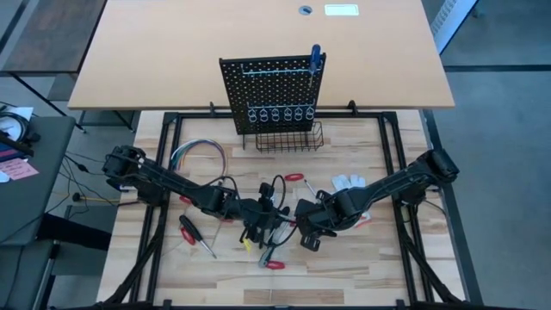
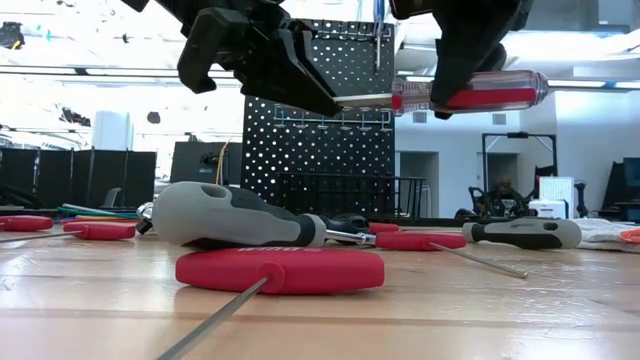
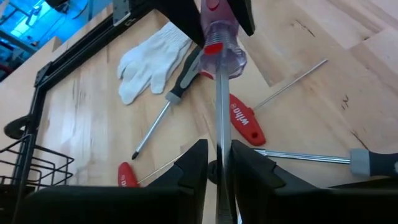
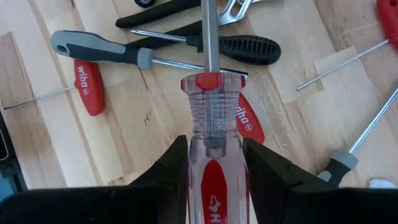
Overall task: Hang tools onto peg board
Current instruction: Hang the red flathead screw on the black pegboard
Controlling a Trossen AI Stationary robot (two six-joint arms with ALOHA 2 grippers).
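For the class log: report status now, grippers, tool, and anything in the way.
Left gripper shut on the shaft, right gripper shut on the handle of the clear red screwdriver, held level above the table. Peg board beyond; loose tools below.

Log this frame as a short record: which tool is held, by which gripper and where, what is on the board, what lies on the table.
held tool: clear and red screwdriver, lifted level above the table
right gripper: shut on its handle
left gripper: shut on its metal shaft
peg board: upright, one blue-handled screwdriver hanging at its top
wire basket: looks empty
on table: grey-handled screwdriver, red T-handle drivers, white glove
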